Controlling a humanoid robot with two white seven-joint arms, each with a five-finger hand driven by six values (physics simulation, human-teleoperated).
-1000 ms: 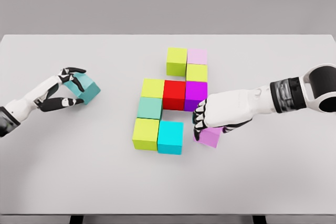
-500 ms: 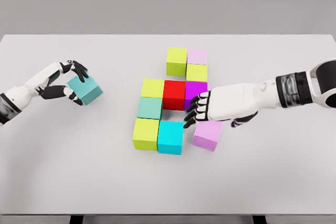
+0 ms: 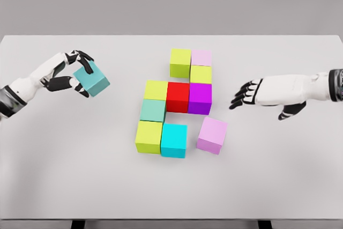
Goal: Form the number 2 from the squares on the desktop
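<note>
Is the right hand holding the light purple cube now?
No, the right hand is open and apart from the light purple cube, which sits on the table.

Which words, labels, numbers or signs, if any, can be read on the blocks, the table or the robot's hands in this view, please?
None: no printed text shows anywhere.
The coloured blocks, such as the red block and the teal block held in the left hand, have plain faces.
The white table and the open right hand carry no markings either.
</note>
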